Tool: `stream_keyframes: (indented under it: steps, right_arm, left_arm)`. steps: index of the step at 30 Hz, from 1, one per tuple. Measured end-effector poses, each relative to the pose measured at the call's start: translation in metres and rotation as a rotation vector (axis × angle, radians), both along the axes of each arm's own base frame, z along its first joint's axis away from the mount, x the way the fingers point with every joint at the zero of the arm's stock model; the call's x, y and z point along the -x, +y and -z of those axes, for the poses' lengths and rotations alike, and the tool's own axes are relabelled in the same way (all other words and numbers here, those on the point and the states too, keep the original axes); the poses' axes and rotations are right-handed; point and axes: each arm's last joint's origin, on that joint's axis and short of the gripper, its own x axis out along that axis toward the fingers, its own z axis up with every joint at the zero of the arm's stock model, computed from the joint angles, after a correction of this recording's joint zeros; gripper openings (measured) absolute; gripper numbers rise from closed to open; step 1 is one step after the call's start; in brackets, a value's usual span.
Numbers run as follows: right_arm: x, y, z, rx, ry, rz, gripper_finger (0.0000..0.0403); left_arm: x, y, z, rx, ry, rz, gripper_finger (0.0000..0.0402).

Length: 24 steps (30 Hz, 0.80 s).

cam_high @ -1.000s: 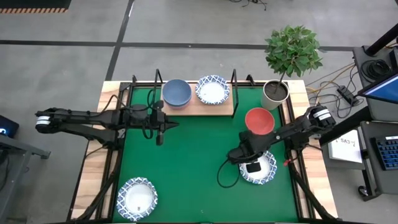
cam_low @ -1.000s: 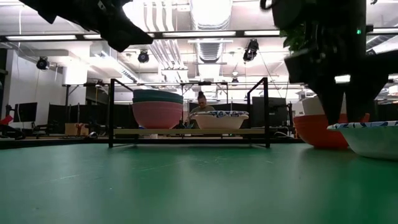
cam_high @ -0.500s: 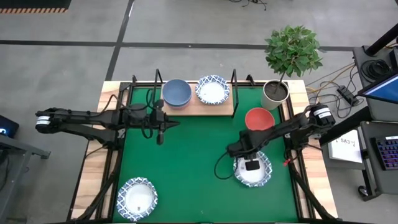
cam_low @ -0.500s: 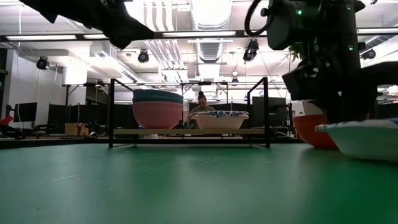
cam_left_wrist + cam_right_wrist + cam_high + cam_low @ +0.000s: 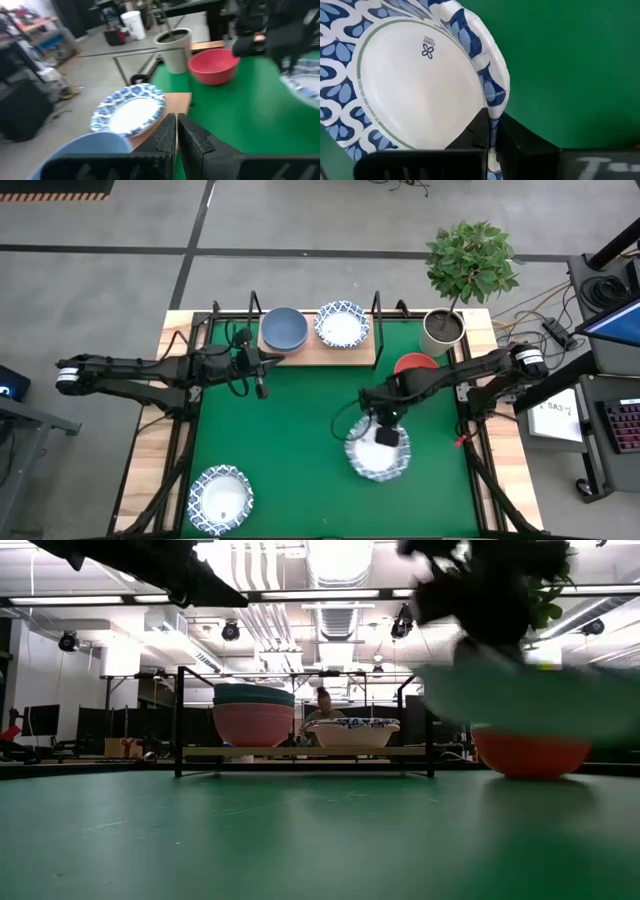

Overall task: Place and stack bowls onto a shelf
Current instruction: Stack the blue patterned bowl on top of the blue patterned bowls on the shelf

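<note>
The shelf (image 5: 318, 352) stands at the mat's far edge. It carries a stack topped by a grey-blue bowl (image 5: 284, 329), with a pink bowl (image 5: 253, 724) lowest, and beside it a white blue-rimmed bowl (image 5: 342, 324). My right gripper (image 5: 385, 432) is shut on another blue-rimmed bowl (image 5: 378, 455) over the mat's middle right. A red bowl (image 5: 415, 363) sits on the mat behind the right arm. A third blue-rimmed bowl (image 5: 221, 498) rests near the left front corner. My left gripper (image 5: 261, 383) hovers shut by the shelf's left end. My right gripper pinches the bowl's rim (image 5: 496, 107), one finger (image 5: 517, 142) outside the wall and the other inside. The fingers come from above, pointing steeply down. The bowl hangs clear of the mat (image 5: 520, 690), higher than the red bowl (image 5: 530, 753).
A white plant pot (image 5: 442, 330) with a leafy plant stands at the far right corner. Black wire uprights (image 5: 179, 720) rise at the shelf's ends. A person (image 5: 324, 706) sits in the room beyond the shelf. Bare green mat (image 5: 290, 430) lies between the arms.
My right gripper has shut on the blue-rimmed bowl's rim, lifted it off the mat and carried it toward the table's left, away from the red bowl. My left gripper has turned at the wrist, staying shut beside the shelf.
</note>
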Motion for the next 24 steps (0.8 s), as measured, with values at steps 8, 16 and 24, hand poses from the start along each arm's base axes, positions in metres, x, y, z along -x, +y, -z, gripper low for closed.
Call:
stream_keyframes:
  steps: [8, 16, 24]
  right_arm:
    - [-0.032, -0.048, -0.084, 0.142, -0.300, 0.228, 0.0009]
    - [-0.031, -0.110, -0.148, 0.516, -0.513, 0.660, 0.0009]
    - [-0.031, -0.154, -0.146, 0.656, -0.508, 0.827, 0.0009]
  left_arm:
    - [0.007, 0.000, -0.003, -0.018, 0.007, -0.001, 0.0000]
    - [0.020, -0.001, -0.007, -0.017, 0.017, 0.000, 0.0000]
    - [0.032, -0.002, -0.009, -0.009, 0.021, -0.002, 0.0000]
